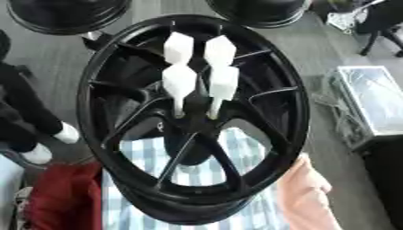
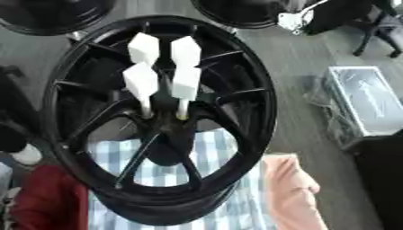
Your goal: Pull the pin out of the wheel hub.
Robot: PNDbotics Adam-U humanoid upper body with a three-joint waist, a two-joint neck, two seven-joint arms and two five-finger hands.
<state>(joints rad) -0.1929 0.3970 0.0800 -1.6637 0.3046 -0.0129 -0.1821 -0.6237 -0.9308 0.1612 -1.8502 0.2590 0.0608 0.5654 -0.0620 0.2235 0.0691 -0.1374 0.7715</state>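
Pins [image 1: 179,85]: four white, upright in the wheel hub [image 1: 193,123] at centre. Neither robot hand of mine in view. Plan: grip one head, pull straight along its shaft.

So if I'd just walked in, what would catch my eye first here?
The big black wheel hub fills the middle, standing over a blue-and-white checked cloth. Four white pins with chunky heads stick out of its centre, bright against the dark spokes. No robot hand shows; to the right a clear plastic box sits on the floor.
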